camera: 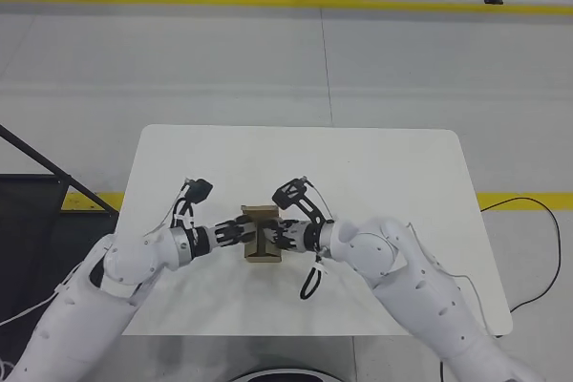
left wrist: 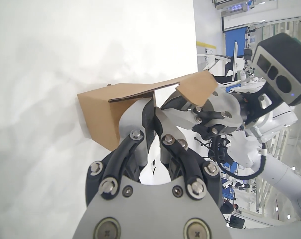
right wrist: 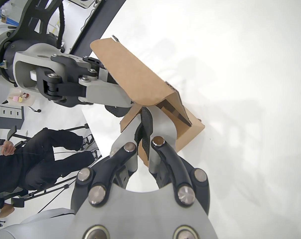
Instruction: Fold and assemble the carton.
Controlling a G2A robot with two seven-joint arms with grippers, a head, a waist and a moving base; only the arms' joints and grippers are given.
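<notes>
**We hold the half-formed carton between both pincers, mid-fold.**

Our left pincer (left wrist: 153,115) is pressed together on one wall of the carton (left wrist: 98,110), coming in from nine o'clock in the top view. Our right pincer (right wrist: 143,118) pinches the opposite edge from three o'clock. The carton rests on the table (camera: 382,172), just off its middle toward eight o'clock. We judge the body squared up and the closing not yet done. The next move calls for one side to hold firm while the other presses the raised flap (left wrist: 195,88) down along its crease. The carton is matte brown corrugated cardboard, stiff and sharply creased, and the flap is round-cornered. The table is white and smooth.
</notes>
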